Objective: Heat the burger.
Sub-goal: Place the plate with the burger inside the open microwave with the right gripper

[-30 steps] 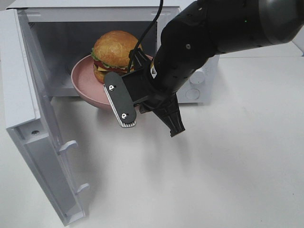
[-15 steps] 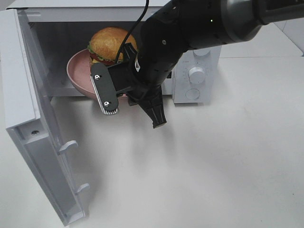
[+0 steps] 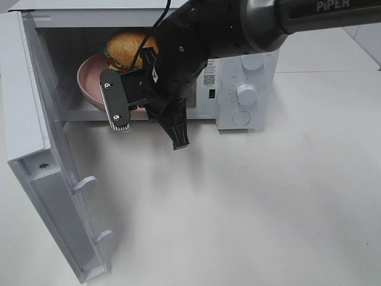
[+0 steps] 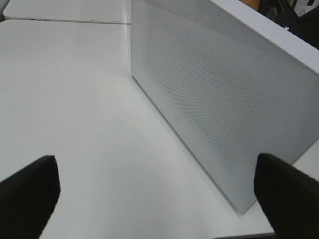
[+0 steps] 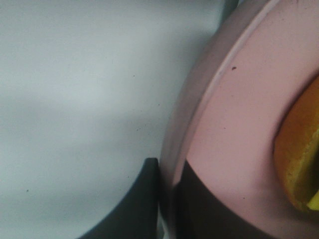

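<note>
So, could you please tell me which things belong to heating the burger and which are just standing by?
In use: golden-bun burger, round pink plate, white microwave oven, right gripper clamping the plate's rim.
Idle: open left gripper, white table.

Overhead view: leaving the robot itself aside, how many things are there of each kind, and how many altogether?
microwave: 1
plate: 1
burger: 1
Total: 3
</note>
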